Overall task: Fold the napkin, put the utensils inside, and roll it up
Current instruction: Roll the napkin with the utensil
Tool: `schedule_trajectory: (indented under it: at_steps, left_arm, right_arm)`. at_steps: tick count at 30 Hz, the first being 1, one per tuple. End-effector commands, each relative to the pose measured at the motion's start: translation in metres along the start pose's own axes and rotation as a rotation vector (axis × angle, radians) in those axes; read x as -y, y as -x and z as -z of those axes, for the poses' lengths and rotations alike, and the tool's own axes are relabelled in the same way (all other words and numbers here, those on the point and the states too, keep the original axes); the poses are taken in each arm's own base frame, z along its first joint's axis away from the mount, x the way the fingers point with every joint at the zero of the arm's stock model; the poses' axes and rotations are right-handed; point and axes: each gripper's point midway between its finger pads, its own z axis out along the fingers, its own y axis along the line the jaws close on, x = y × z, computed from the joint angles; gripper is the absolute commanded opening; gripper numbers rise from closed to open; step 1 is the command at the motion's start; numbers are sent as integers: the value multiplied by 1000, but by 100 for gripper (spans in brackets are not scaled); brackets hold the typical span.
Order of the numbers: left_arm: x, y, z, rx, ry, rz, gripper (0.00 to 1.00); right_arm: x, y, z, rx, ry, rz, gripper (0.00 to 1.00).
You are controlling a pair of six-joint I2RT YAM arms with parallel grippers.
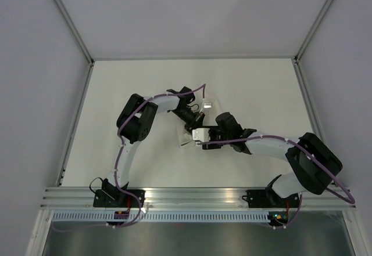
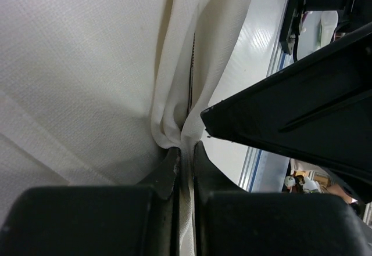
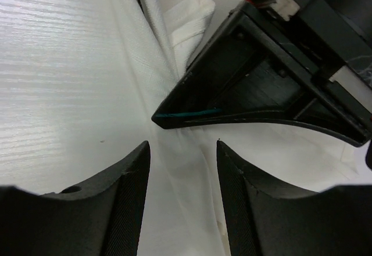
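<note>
Item: the napkin (image 2: 87, 64), white woven cloth.
- It is lying bunched near the middle of the table (image 1: 116, 82), between the two grippers, and is partly hiding under them in the top view.
- One fold is being gathered into a narrow upright crease.
- A hemmed corner is showing at the far side in the right wrist view.

Holder: the left gripper (image 2: 185, 151).
- It is reaching in from the left.
- Its jaws are pressing together on the crease, pinching the napkin between the fingertips.
- The cloth is fanning out wide and flat to one side of the pinch and hanging in loose pleats on the other.

Neighbour: the right gripper (image 3: 182, 151).
- It is coming in from the right, and its fingers (image 3: 136, 175) are standing spread apart.
- It is gripping nothing and is hovering over a folded edge of the napkin.
- Its tips are pointing at the left gripper's black finger, close to it, though whether they are touching cannot be told.

Surroundings:
- The cream tabletop is carrying both arms' reach.
- Grey panels are enclosing it on three sides.
- A metal rail (image 1: 197, 193) is running along the near edge, where the two arm bases are sitting.
</note>
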Motion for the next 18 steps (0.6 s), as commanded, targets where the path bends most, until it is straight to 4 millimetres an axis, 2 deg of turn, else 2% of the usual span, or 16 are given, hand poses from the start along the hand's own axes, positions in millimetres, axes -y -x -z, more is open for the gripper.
schedule_trajectory:
  at_steps: [1,4,6,7,11,14,16,17,18]
  left_arm:
    - [-21,-18,-2,-62,47,36,2]
    - [-21,-18,-2,-65,43,38,2]
    - [-21,-19,-3,-67,40,36,2]
    - [-21,-19,-3,-69,42,37,2]
    - [-20,-20,-1,-70,35,37,2]
    - [-19,-21,-1,-72,32,32,2]
    - [-19,-20,1,-67,32,27,3]
    - [-17,-17,3,-59,29,17,8]
    - [-16,-16,5,-53,26,7,11]
  right_arm:
    - [0,6,-8,27,-1,57,56]
    - [2,5,-13,9,4,77,56]
    - [-4,-2,-17,-21,44,78,57]
    - [-1,2,-19,-19,51,82,56]
    - [-10,-8,-25,-72,121,99,52]
    - [-13,-11,-26,-91,151,94,46]
    - [-12,-10,-27,-97,165,91,36]
    - [-18,-12,-26,-109,193,84,32]
    - [-17,-11,-26,-110,204,88,24]
